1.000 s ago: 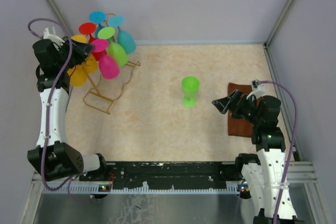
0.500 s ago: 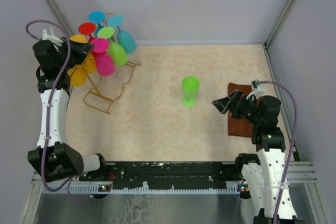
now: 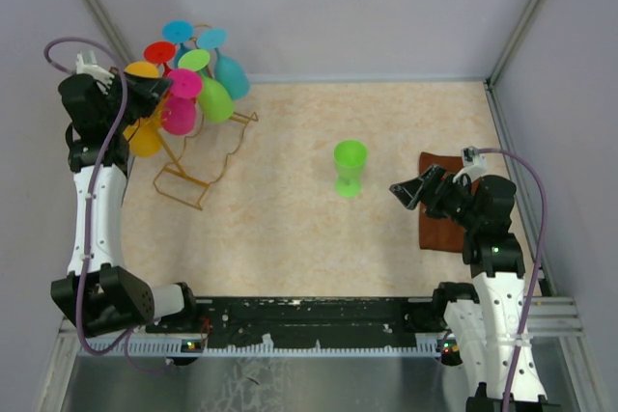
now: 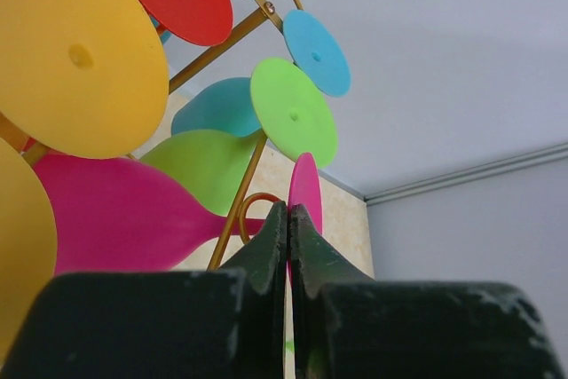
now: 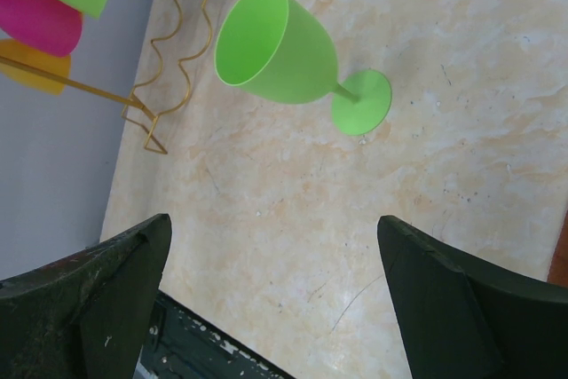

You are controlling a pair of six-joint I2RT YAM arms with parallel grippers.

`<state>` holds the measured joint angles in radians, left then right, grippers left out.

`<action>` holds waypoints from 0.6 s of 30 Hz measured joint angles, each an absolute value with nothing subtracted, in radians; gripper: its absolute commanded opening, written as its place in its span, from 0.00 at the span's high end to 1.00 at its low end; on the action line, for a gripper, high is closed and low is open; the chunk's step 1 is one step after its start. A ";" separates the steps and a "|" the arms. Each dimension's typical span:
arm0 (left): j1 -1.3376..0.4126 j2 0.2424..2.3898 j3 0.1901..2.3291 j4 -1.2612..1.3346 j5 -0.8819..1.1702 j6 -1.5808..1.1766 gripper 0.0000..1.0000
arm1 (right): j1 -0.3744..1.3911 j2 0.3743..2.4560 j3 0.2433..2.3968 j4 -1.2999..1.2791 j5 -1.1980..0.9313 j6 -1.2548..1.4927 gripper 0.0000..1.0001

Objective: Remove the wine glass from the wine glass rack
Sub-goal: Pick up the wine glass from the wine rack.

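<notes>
**Top view.** My left gripper is up at the wine glass rack in the far left corner. It meets the pink wine glass, which hangs bowl-down among the other coloured glasses. My right gripper hovers near a green glass that stands on the table, well apart from the rack.

**Left wrist view.** My fingers are pressed together on the edge of the pink glass's flat foot, just beside a golden hook.

**Right wrist view.** The jaws stand wide apart and hold nothing.

**Handling.** The glass looks like light, smooth plastic, stiff but slippery. The foot is the right hold. I judge that the foot must slide clear of its hook without dragging on neighbouring glasses or tipping the slender rack.
</notes>
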<state>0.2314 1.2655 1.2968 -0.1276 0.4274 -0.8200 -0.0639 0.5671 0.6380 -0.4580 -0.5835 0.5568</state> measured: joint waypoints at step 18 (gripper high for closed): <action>0.231 1.260 1.252 -0.096 0.524 -0.906 1.00 | -0.064 0.567 0.638 -0.458 -0.577 0.557 0.01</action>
<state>0.2314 1.2602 1.2522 -0.0963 0.5240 -0.9058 -0.0639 0.5674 0.6380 -0.4580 -0.5766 0.5568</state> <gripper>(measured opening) 0.008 0.992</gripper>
